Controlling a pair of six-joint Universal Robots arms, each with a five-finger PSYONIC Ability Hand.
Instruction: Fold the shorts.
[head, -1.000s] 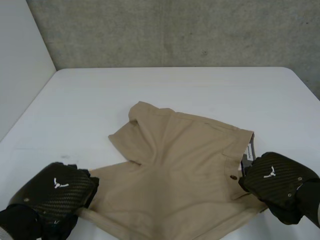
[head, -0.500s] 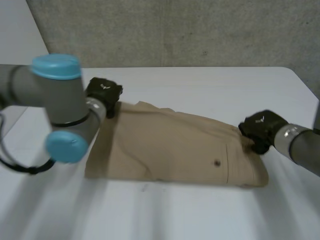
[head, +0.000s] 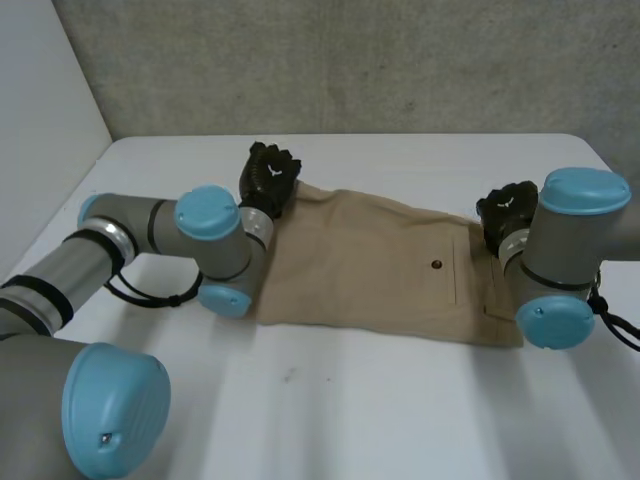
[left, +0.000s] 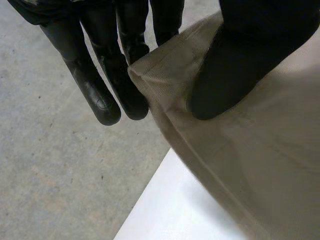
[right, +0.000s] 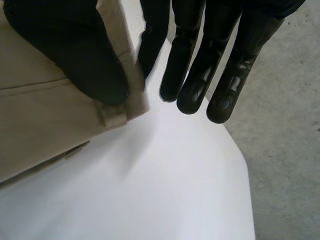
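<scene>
Khaki shorts (head: 370, 270) lie flat mid white table (head: 400, 400), doubled into a long band, button (head: 436, 266) facing up. Left hand (head: 270, 175) is at the far leg-end corner, thumb on top and straight fingers (left: 102, 95) beneath, pinching the hem. Right hand (head: 508, 208) is at the far waistband corner w/ same pinch, other fingers (right: 197, 75) straight and close together. Judged: both ends are held so edges land square and taut. First fold approx. done; cross-fold remains. Risk: corners drag on release.
</scene>
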